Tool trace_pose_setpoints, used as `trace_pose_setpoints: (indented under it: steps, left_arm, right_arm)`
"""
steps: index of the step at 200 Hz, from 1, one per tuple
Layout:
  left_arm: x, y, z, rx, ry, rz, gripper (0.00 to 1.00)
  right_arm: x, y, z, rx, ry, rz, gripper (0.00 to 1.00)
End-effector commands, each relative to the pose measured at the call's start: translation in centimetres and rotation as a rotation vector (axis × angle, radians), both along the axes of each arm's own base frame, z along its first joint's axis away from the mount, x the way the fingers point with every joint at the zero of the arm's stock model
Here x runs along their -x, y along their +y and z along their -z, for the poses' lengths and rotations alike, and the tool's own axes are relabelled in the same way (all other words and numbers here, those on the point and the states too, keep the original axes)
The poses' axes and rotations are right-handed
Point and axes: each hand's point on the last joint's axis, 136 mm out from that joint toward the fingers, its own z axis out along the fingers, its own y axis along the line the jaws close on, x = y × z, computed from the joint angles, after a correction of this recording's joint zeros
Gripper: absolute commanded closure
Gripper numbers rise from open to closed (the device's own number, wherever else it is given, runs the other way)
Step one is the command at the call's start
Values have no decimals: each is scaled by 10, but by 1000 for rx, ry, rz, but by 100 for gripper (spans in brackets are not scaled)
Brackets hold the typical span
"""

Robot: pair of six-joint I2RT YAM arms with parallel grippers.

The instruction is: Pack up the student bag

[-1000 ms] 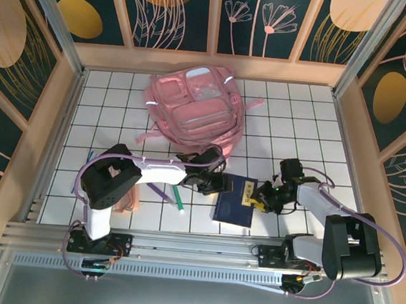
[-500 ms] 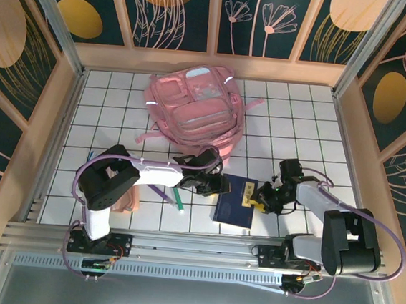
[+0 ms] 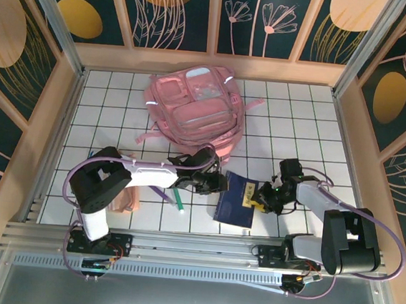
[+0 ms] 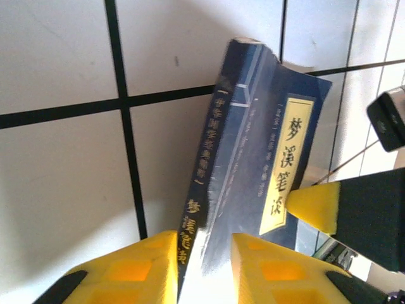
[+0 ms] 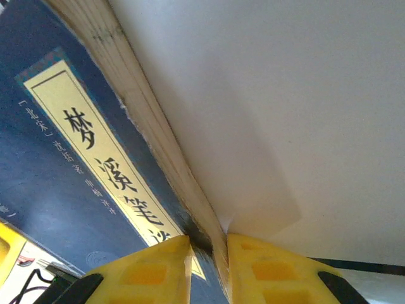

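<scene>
The student bag (image 3: 193, 108) is lying flat at the far middle of the tabletop (image 3: 299, 125), apparently awaiting its contents. The left gripper (image 4: 204, 253) and the right gripper (image 5: 209, 253) are pinching opposite edges of the blue book (image 3: 236, 200) in their jaws. The green pen (image 3: 177, 198) and pouch (image 3: 128, 201) are lying unpacked.

Lab test cell with gridded tabletop (image 3: 299, 125) and aluminium frame (image 3: 179, 254)

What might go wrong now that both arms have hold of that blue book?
The left gripper and right gripper pinch the blue book only at opposite edges; it may slip or its pages bend. The student bag lies flat with no opening showing, so the book may have nowhere to go.
</scene>
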Motion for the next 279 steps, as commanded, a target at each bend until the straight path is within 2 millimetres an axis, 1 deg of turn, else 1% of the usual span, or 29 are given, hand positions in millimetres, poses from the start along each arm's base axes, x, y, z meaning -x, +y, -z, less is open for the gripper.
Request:
trace_pose_setpoints:
  steps: [1,19,37,52,69,71,74,99,114,128,144,154,163,183,200,212,221,224,227,236,240,244,261,270,279]
  left_arm:
    - [23,-39,-52,252,-1,137,79]
    - [24,-40,-55,264,-9,144,81]
    - [23,-41,-51,248,-15,149,80]
    - [22,-41,-44,230,-9,152,78]
    - [24,-37,-26,179,2,159,78]
    - [20,-41,-33,191,-11,160,78]
    - [18,-42,-34,190,-18,159,78]
    - [13,-40,-21,115,-47,170,73]
    - [10,-39,-18,86,-73,183,69]
    - [10,-38,-16,88,-75,183,70]
    - [11,-37,-14,82,-70,178,75]
    - [10,-35,-16,87,-69,162,77]
    - [10,-35,-22,101,-77,151,79]
    - [9,-33,-33,111,-99,153,84]
    - [9,-33,-45,130,-105,155,91]
    - [10,-33,-57,164,-110,159,97]
    - [7,-30,-66,183,-117,152,100]
    - [5,-28,-66,182,-115,146,100]
    - [3,-25,-76,200,-129,140,100]
    - [-3,-18,-92,234,-148,112,100]
    - [-7,-16,-104,264,-162,103,100]
    - [-7,-10,-105,277,-161,97,100]
    - [-8,1,-142,395,-219,127,100]
    - [-5,5,-157,425,-251,169,100]
    - [-3,9,-166,426,-275,211,100]
  right_arm:
    - [-4,12,-2,-57,-24,-39,79]
    - [-4,12,-2,-58,-27,-42,79]
    - [-3,13,-2,-63,-26,-44,79]
    - [-4,14,-3,-72,-34,-40,80]
    - [-4,15,-3,-79,-35,-42,80]
    - [-4,15,-3,-79,-35,-43,80]
    - [-4,15,-3,-80,-33,-43,80]
    - [-3,16,-4,-86,-43,-48,81]
    - [-3,16,-5,-87,-42,-47,81]
    - [-3,16,-6,-89,-53,-45,81]
    - [-2,15,-7,-88,-58,-47,81]
    - [-2,15,-7,-86,-54,-49,81]
    - [-1,15,-7,-84,-55,-47,81]
    - [-3,13,-8,-75,-74,-46,73]
    - [-9,15,-14,-81,-108,-58,60]
    - [-16,16,-24,-87,-162,-73,52]
    - [-24,19,-35,-104,-223,-97,48]
    - [-26,21,-39,-109,-244,-107,46]
    - [-28,22,-44,-115,-264,-116,45]
    - [-33,28,-59,-157,-323,-142,40]
    - [-35,31,-67,-184,-356,-156,39]
    - [-36,36,-76,-222,-392,-178,37]
    - [-41,48,-105,-308,-500,-230,34]
    - [-39,61,-122,-406,-554,-283,33]
    - [-34,74,-139,-508,-588,-341,33]
